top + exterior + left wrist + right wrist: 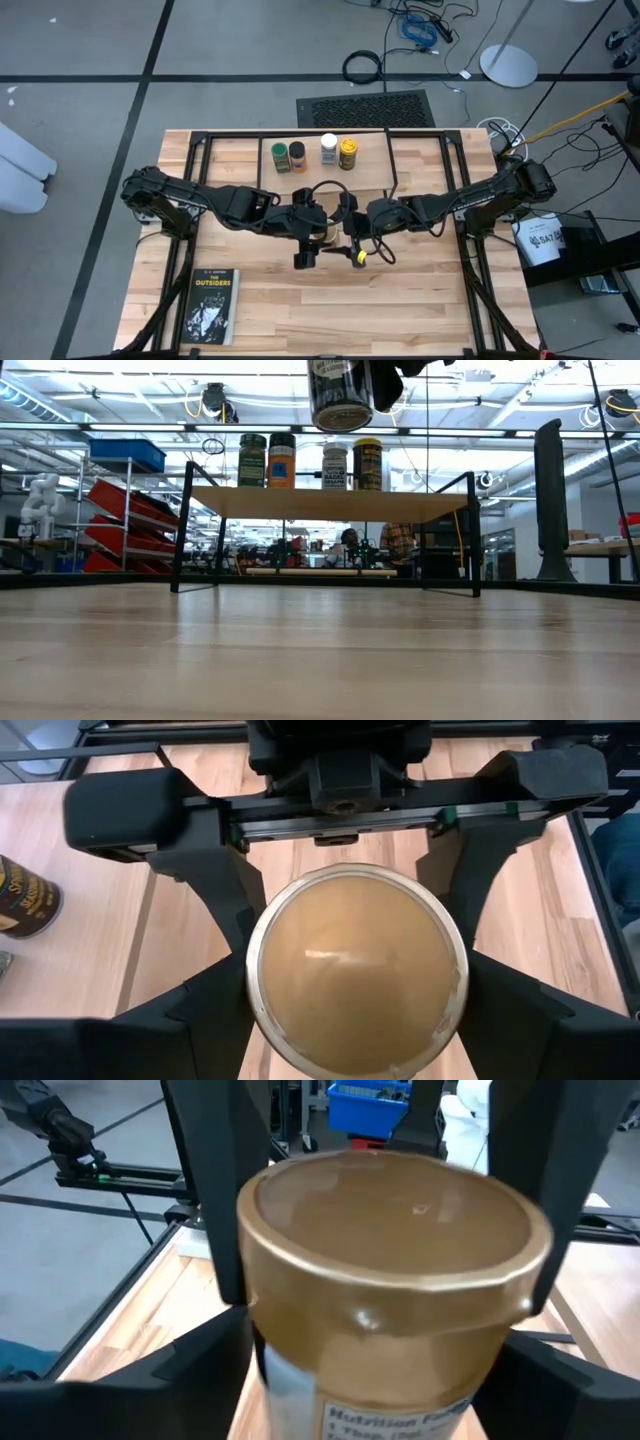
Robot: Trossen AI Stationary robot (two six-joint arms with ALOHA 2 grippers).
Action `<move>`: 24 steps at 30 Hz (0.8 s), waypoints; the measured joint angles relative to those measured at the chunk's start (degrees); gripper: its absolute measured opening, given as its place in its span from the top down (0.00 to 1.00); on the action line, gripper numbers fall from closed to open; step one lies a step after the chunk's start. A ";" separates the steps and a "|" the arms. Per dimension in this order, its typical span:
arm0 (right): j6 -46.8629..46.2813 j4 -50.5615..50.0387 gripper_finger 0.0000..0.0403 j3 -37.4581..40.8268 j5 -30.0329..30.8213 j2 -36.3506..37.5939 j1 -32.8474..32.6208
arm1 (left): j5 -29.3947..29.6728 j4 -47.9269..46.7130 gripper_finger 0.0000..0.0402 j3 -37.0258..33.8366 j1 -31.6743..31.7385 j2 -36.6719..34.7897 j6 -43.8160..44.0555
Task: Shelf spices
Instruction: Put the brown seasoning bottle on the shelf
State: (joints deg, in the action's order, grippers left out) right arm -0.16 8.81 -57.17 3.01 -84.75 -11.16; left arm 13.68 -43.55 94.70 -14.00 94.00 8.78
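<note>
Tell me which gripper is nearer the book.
Left. The left gripper, holding the tan-lidded jar, is beyond and right of the book; the right gripper is farther right.

Shelf [330, 505] spans mid-frame: light plank on thin black wire legs, standing on the wooden table [320, 660] that fills the lower half. Four jars in a row on the plank, center: green-lid jar [252, 459], orange jar with black lid [282, 459], white-lid jar [335, 465], yellow-lid jar [367, 464]. Fifth jar [340, 395] at top center, well above the shelf, dark gripper parts [395, 375] touching its right side. Workshop room behind, blurred.
</note>
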 joint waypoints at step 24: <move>0.15 -2.08 0.32 -0.04 -0.59 0.07 -0.02 | 2.48 3.20 0.07 -0.07 -1.64 -0.98 0.78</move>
State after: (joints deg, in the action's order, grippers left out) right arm -0.01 6.73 -57.21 2.42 -84.68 -11.18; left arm 16.16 -40.35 94.63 -15.64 93.02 9.55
